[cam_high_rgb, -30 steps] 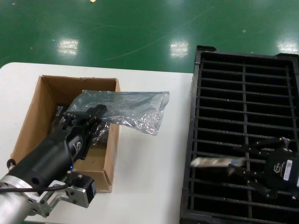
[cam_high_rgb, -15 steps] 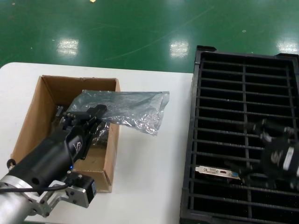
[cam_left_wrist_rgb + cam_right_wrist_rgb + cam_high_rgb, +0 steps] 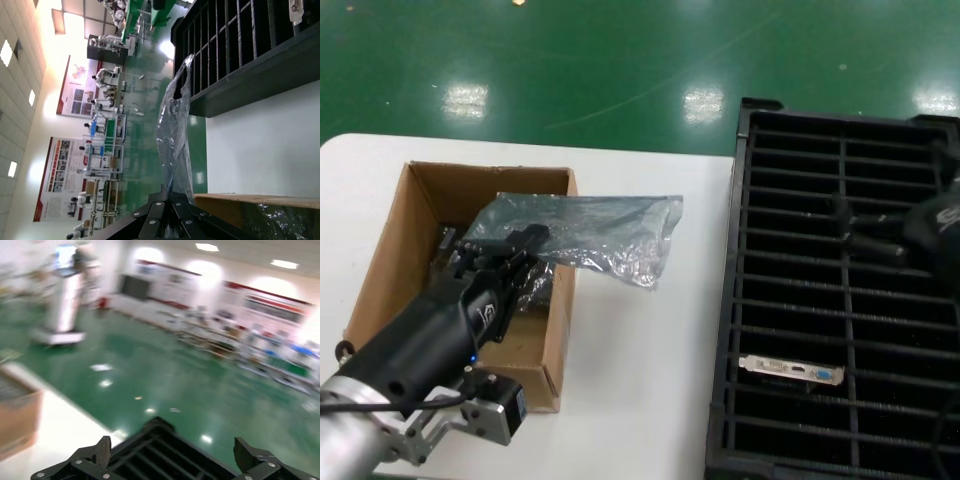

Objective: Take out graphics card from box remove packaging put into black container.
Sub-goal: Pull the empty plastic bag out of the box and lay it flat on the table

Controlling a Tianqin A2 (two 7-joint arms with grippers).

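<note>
At the left of the head view the left tool (image 3: 520,245) sits over the box (image 3: 395,245), closed on the near end of the packaging (image 3: 610,235); the left wrist view shows its fingers pinched on the film, the bag (image 3: 175,130) running away from them toward the black container (image 3: 235,65). The bag's long axis lies crosswise, from the box's right wall out over the white table (image 3: 650,380), its open mouth hanging free and apart from the container's rim. Further right, the graphics card (image 3: 792,370) lies in a near slot of the black container (image 3: 745,250), in the left column, its silver bracket with the blue port running along the slot. The right tool (image 3: 880,235) is blurred at the far right of the tray, well apart from the card and farther from the robot; in the right wrist view its fingers (image 3: 102,452) are spread wide with nothing between them. By my reading the card is placed and only the empty bag remains; the left arm, already gripping it, is the nearer one for setting it down.
</note>
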